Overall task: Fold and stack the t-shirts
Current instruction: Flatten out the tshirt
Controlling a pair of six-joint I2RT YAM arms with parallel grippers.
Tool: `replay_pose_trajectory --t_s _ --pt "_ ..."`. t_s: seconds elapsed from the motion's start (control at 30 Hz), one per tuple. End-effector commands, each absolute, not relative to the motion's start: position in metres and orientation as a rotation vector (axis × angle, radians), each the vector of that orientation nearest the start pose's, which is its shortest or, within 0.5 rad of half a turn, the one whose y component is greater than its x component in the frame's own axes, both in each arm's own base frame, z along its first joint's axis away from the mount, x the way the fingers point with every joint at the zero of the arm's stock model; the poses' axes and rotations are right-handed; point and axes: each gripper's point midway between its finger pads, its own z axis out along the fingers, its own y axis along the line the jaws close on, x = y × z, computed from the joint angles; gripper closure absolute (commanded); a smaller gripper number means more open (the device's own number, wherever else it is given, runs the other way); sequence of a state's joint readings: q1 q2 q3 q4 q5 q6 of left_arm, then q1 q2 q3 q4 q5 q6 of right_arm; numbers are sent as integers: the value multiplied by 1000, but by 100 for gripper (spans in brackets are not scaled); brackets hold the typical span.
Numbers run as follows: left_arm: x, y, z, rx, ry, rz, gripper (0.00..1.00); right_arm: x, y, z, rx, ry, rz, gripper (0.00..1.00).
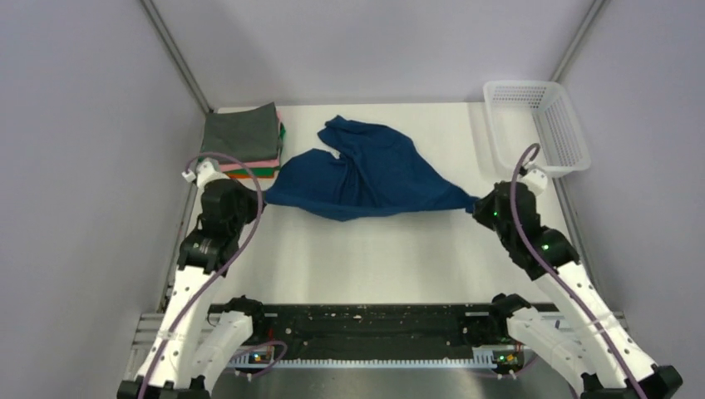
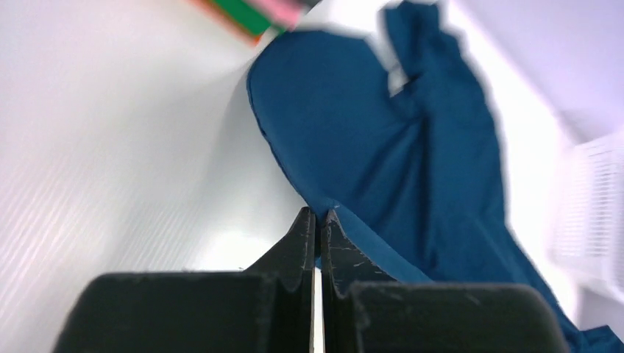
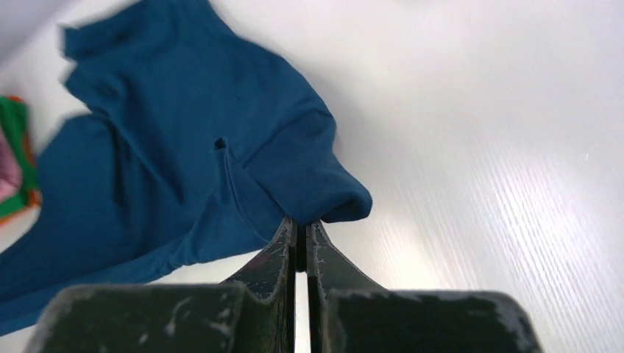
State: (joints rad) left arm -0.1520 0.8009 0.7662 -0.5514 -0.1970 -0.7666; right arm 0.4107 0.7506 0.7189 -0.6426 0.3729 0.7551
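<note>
The navy t-shirt (image 1: 366, 170) lies rumpled between the two grippers, spreading away ahead of each. The right gripper (image 3: 300, 224) is pressed together on a folded corner of it, right at the tips. The left gripper (image 2: 318, 215) is also pressed together at the shirt's near edge and seems to be nipping the hem, though the contact is blurred. The folded t-shirts (image 1: 243, 141) sit beyond the left gripper.

Loose t-shirt (image 1: 366, 170) at table (image 1: 374, 258) centre; folded t-shirt stack (image 1: 244, 141) just beside, rear left; basket (image 1: 536, 125) rear right.
</note>
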Motion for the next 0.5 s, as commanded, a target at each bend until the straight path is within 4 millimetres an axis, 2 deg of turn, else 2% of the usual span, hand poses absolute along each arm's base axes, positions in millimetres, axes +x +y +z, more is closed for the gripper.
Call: replay_pose_trajectory --t_s 0.0,0.03,0.07,0.2,0.27,0.37,0.47 --pt "269 -34 306 -640 1721 -436 100 248 40 269 537 1880 182 100" --pt "264 -33 328 -626 1674 -455 100 248 37 291 530 1836 192 100" --pt "258 -33 351 -604 1631 -470 100 247 36 322 523 1773 220 100" --pt "234 -38 432 -494 1500 -534 100 235 30 413 474 1588 294 100" --pt "213 -39 480 -436 1418 -559 100 225 29 457 439 1507 337 100" --pt "185 -38 530 -375 1333 -575 100 204 27 516 378 1403 398 100" --pt "152 -37 571 -314 1243 -599 100 178 24 567 317 1317 443 100"
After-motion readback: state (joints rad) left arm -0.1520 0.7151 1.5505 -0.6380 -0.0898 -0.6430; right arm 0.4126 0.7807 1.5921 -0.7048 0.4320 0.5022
